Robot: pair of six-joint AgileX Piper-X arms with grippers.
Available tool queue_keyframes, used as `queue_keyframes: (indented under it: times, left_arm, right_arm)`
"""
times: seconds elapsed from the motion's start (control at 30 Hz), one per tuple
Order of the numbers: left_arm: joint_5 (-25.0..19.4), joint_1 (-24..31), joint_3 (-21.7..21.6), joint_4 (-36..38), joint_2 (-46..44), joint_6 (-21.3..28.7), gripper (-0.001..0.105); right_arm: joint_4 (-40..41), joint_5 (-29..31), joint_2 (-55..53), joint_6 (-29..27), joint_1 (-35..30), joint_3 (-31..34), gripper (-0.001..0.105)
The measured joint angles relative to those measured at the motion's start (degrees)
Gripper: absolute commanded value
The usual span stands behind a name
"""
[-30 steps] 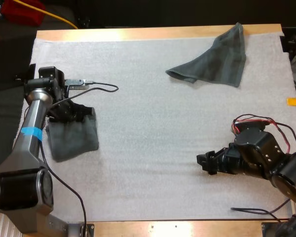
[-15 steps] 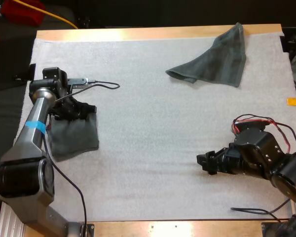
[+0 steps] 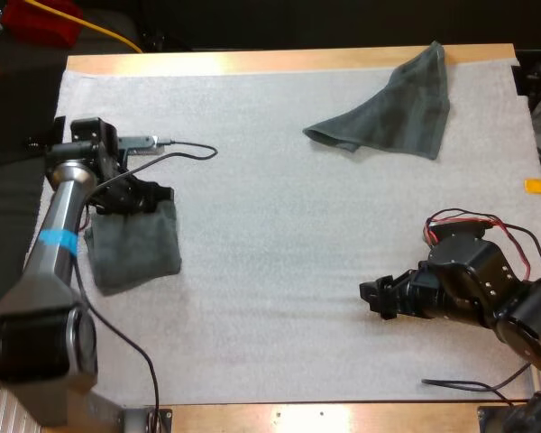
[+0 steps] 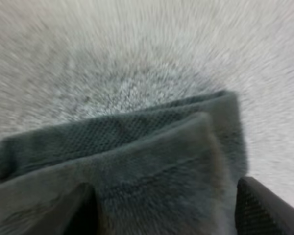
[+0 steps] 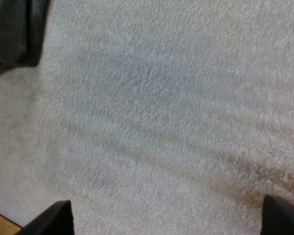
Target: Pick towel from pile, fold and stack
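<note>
Folded towel [image 3: 135, 255], dark grey-green, lying flat at left. Crumpled towel [image 3: 388, 106], same colour, bunched at far right, well apart.

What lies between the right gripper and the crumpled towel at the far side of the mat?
Nothing: from the right gripper to the crumpled towel the stretch is bare white mat, as the high view shows.

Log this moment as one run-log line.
left claw: open, at far edge of folded towel | right claw: open, over bare mat | crumpled towel: far right, untouched
</note>
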Motion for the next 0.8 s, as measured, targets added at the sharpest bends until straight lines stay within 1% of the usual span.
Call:
queue_keyframes:
  times: [0.13, 0.27, 0.47, 0.63, 0.8]
  left_arm:
    - [0.00, 0.00, -0.19, 0.63, -5.97, 0.00, 0.058]
    - [-0.13, 0.00, -0.24, 2.50, -9.73, 0.00, 0.058]
    - [-4.29, 0.00, 0.03, 7.89, -11.04, 0.00, 0.058]
    - [-4.32, 0.00, 3.06, 8.15, -11.04, 0.00, 0.058]
    - [-4.55, 0.00, 7.09, 4.07, -11.04, 0.00, 0.058]
  right_arm:
    - [-0.69, 0.00, 0.00, 0.00, 0.00, 0.00, 0.074]
    - [-2.38, -0.52, 0.00, 0.99, 0.00, 0.00, 0.074]
    - [-6.48, -4.25, 0.00, 1.74, 0.00, 0.00, 0.074]
    - [-11.14, -8.83, 0.00, 3.31, 0.00, 0.00, 0.074]
    - [-12.97, -9.86, 0.00, 3.68, 0.00, 0.00, 0.074]
